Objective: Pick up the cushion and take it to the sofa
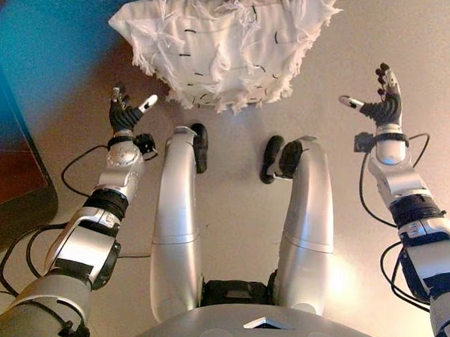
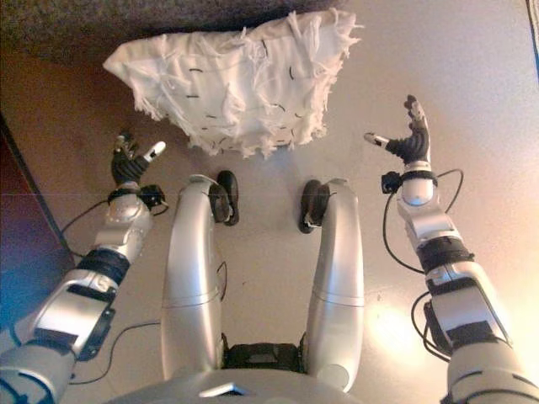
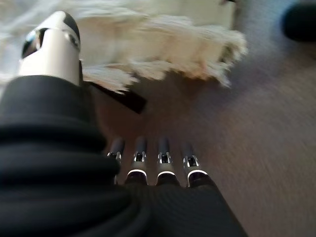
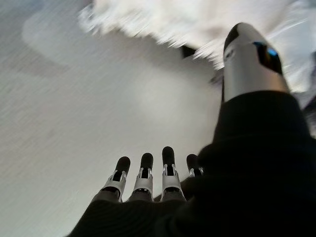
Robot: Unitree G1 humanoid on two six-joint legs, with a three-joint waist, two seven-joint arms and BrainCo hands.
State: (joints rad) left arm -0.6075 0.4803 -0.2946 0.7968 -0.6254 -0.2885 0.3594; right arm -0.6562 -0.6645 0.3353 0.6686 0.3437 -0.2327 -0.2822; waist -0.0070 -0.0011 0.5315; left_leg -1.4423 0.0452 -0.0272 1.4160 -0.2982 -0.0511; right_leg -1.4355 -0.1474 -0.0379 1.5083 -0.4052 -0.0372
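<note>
one cushion [image 1: 227,52], white with fringed edges and short dark marks, lying on the floor [image 1: 413,42]. two robot hands: left hand [image 1: 126,112] near the cushion's left lower corner, right hand [image 1: 381,101] well apart to the cushion's right. one dark furniture edge [image 1: 17,180] left of the cushion.

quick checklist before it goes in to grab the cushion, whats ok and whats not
1. White fringed fabric cushion lying free on the floor, nothing on top: ok.
2. Left hand open and empty, fingers straight: ok.
3. Right hand open and empty: ok.
4. Hands on either side of the cushion: ok, left sits near its lower left edge, right further out.
5. Contact with the cushion: not ok, neither hand touches it yet.
6. Sofa location and route: cannot tell, no sofa clearly in view.
</note>
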